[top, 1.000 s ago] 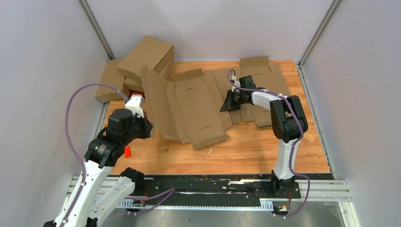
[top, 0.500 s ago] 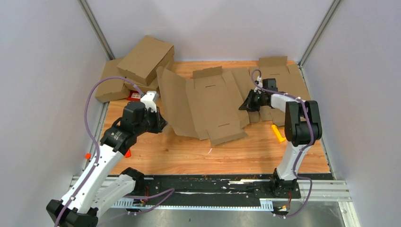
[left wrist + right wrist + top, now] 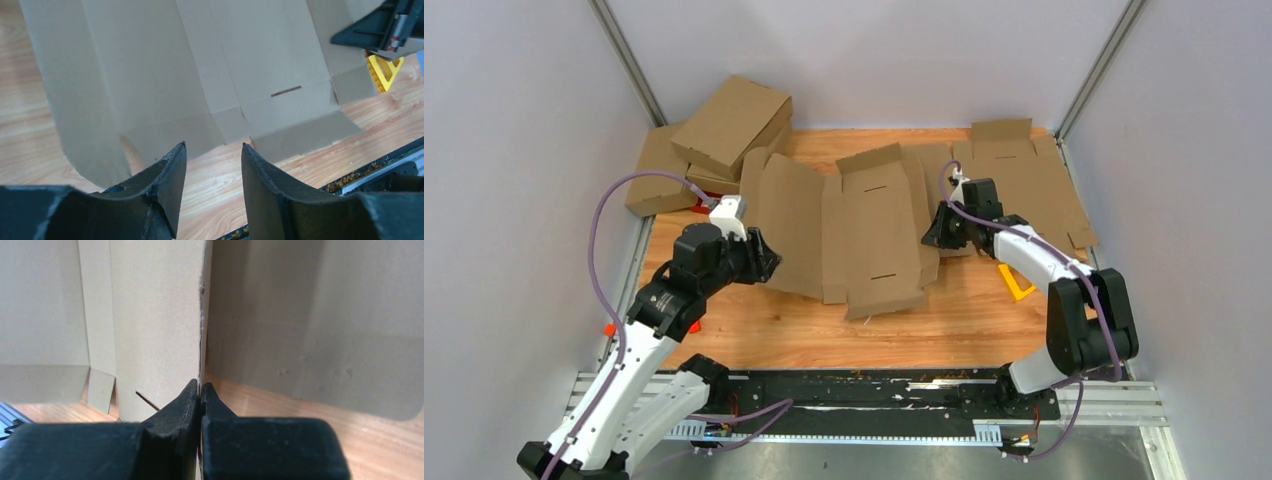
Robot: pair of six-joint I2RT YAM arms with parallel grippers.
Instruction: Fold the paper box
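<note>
The paper box (image 3: 869,230) is an unfolded brown cardboard blank lying mid-table, its left panel (image 3: 125,75) and right side flap tilted up. My right gripper (image 3: 931,232) is shut on the thin edge of that right flap (image 3: 160,315), and its jaws (image 3: 200,384) pinch the cardboard between them. My left gripper (image 3: 769,262) stands open just off the blank's near left corner. Only bare wood shows between the left fingertips (image 3: 213,146). The right gripper (image 3: 385,25) also shows in the left wrist view, at the top right.
Folded brown boxes (image 3: 729,125) are stacked at the back left corner. Another flat cardboard blank (image 3: 1024,170) lies at the back right. A yellow piece (image 3: 1014,282) sits near the right arm, and a small red piece (image 3: 694,325) near the left arm. A black rail (image 3: 874,390) borders the near edge.
My left gripper has gone from shut to open and moved right along the blank's left side. The blank has shifted right. My right gripper stays shut on its right flap.
</note>
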